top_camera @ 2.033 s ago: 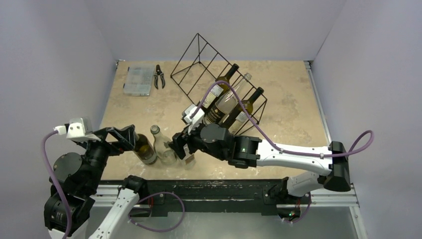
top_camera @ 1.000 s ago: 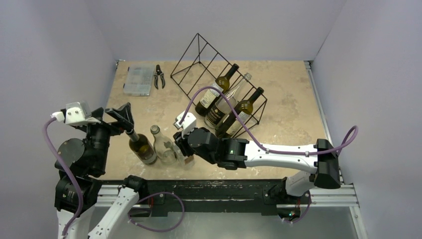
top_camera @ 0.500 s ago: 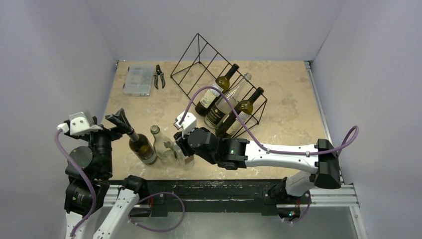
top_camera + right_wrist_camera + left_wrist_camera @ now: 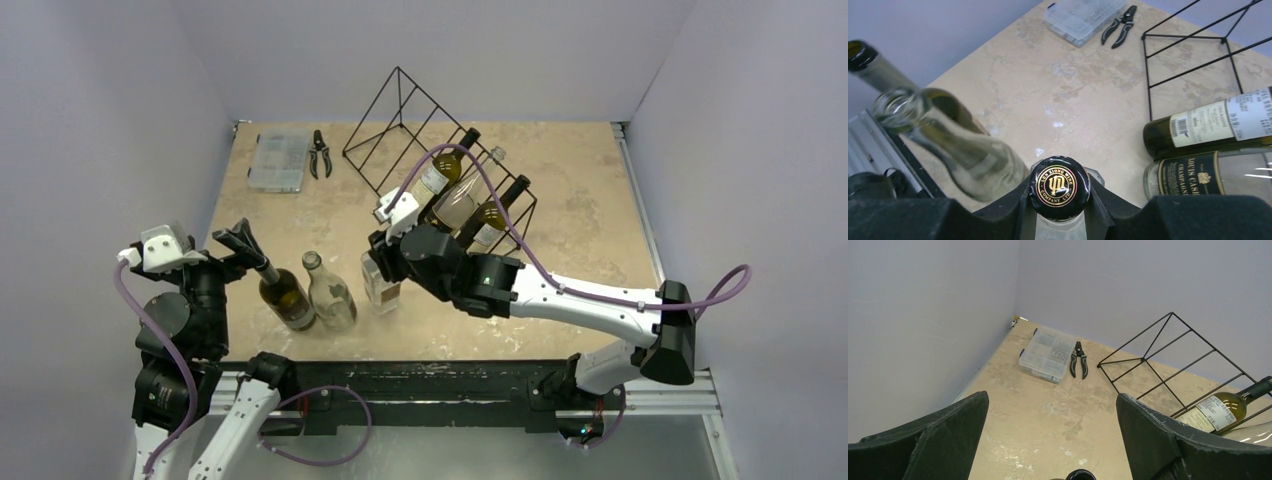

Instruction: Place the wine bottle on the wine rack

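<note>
A clear wine bottle (image 4: 383, 288) with a black gold-printed cap (image 4: 1060, 186) is upright in my right gripper (image 4: 386, 258), whose fingers are shut on its neck just under the cap. The black wire wine rack (image 4: 402, 110) stands behind it, with three bottles (image 4: 459, 196) lying in its right slots and its left slots bare. In the right wrist view the rack (image 4: 1193, 56) and two racked bottles (image 4: 1215, 124) lie to the right. My left gripper (image 4: 243, 240) is open above a standing dark bottle (image 4: 286, 297), whose mouth (image 4: 1080, 475) shows below the spread fingers (image 4: 1168, 440).
A clear empty bottle (image 4: 329, 296) stands between the dark bottle and the held one, close to the right gripper (image 4: 1060, 200). A clear plastic parts box (image 4: 277, 161) and black pliers (image 4: 321, 152) lie at the back left.
The right arm has lifted the clear capped bottle off the table and carried it back toward the rack. The left arm drew back earlier and now holds still, open.
</note>
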`<state>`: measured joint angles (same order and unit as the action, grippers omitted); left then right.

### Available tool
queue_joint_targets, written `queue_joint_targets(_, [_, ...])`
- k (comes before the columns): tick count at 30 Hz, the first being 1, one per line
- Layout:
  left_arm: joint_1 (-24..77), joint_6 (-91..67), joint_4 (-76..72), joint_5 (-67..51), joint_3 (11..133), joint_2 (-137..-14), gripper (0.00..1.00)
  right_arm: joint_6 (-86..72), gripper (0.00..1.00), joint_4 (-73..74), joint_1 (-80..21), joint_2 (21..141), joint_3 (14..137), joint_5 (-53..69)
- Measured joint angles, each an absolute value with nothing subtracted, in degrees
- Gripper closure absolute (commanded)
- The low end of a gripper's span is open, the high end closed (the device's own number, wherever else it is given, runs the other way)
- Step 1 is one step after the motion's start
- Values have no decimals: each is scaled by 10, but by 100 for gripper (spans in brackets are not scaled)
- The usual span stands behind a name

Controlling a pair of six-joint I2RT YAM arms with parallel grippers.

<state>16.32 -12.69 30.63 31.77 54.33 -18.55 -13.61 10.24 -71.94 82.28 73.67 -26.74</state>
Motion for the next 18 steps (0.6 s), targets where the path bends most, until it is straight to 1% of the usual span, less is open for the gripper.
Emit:
queue_joint_targets(9, [163,-129,309,317,543,-186,0,-138,100,101,-650,817,745,-254])
queue_joint_targets(18, [163,-129,310,314,543,-190,1,-133,100,101,-620,843,839,-245])
